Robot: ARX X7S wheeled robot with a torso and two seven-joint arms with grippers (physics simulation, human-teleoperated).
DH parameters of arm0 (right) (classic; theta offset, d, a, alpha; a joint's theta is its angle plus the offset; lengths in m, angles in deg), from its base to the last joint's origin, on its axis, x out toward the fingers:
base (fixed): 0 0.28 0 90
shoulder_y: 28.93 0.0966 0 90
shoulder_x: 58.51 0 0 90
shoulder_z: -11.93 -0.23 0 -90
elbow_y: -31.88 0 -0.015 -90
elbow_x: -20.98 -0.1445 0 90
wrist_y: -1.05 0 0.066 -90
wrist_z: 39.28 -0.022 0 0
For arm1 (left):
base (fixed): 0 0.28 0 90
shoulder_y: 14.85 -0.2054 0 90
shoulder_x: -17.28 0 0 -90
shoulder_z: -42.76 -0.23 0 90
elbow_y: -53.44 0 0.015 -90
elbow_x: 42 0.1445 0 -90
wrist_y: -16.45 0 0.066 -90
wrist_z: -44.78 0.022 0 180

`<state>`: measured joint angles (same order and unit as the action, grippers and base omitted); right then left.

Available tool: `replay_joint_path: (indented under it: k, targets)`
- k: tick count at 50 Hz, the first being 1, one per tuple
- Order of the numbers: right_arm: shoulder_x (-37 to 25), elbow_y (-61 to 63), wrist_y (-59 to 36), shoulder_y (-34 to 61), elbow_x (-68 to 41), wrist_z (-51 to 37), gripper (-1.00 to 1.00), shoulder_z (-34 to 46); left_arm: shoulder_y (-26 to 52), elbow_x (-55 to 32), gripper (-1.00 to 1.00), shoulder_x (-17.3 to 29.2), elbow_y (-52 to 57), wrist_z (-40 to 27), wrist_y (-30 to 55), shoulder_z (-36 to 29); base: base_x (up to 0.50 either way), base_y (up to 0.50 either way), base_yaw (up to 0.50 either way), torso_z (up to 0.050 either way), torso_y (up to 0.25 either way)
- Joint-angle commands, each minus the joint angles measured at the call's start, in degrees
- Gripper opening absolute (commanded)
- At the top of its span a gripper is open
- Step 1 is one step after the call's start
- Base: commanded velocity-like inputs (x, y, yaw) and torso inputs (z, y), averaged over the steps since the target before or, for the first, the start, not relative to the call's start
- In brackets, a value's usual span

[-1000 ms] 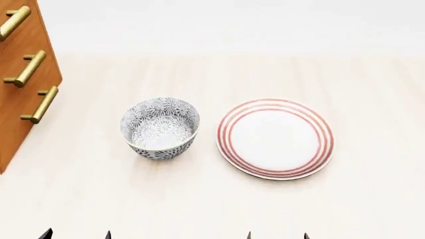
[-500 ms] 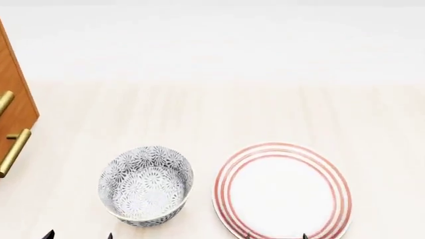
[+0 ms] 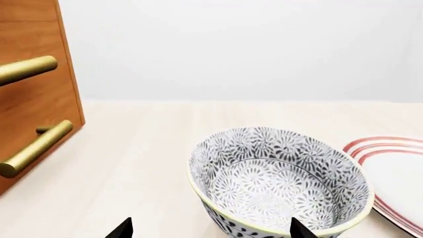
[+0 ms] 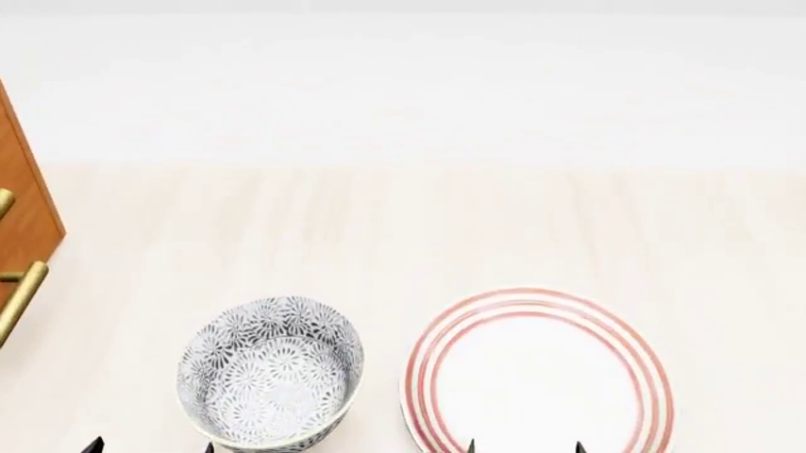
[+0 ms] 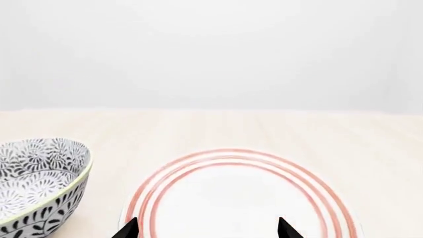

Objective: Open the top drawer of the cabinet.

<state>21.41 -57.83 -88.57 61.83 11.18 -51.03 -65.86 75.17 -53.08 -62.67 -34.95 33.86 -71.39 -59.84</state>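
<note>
Both grippers stand wide and empty: the left gripper (image 3: 210, 229) at the bowl (image 3: 281, 183), the right gripper (image 5: 206, 229) at the plate. The cabinet (image 3: 33, 89) lies to the left of the bowl — move the left one left and forward, up to the topmost handle.

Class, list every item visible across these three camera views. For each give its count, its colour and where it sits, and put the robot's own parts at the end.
cabinet: one, orange-brown wood, far left edge of the head view, standing on the table.
brass handles: two bar handles show in the left wrist view, on the cabinet front.
bowl: one, white with grey-black floral pattern, near left on the table, upright and empty.
plate: one, white with red rings, right of the bowl, apart from it.
table: one, pale wood, under everything.
left gripper: black fingertips apart, near the bowl.
right gripper: black fingertips apart, near the plate.
</note>
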Motion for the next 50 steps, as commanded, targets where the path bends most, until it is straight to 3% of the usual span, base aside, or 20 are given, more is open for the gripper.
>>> replay_joint_path:
  k: [1, 23, 38, 43, 50]
  targets:
    - [0.58, 0.31, 0.60, -0.01, 0.91, 0.84, 1.00, -0.64, 0.12, 0.65, 1.00, -0.71, -0.17, 0.61, -0.32, 0.89, 0.00, 0.49, 0.00, 0.000, 0.000]
    - [0.00, -0.28, 0.88, 0.05, 0.14, 0.55, 1.00, 0.27, 0.06, 0.28, 1.00, -0.10, -0.23, -0.11, -0.76, 0.02, 0.00, 0.50, 0.00, 0.000, 0.000]
    - [-0.30, -0.51, 0.79, 0.12, -0.51, 0.25, 1.00, 0.71, 0.62, 1.45, 1.00, 0.29, -1.31, -1.51, -1.60, -0.46, 0.00, 0.00, 0.00, 0.000, 0.000]
    - [-0.41, -0.25, 0.40, 0.07, -0.75, 0.05, 1.00, 0.86, 3.38, 10.01, 1.00, 1.00, -2.02, -7.86, 4.69, -2.08, 0.00, 0.00, 0.00, 0.000, 0.000]
    - [-0.52, -0.57, 0.49, 0.19, -1.01, -0.12, 1.00, 1.01, 7.54, 19.74, 1.00, 2.93, 0.00, -9.53, 13.89, -7.32, 0.00, 0.00, 0.00, 0.000, 0.000]
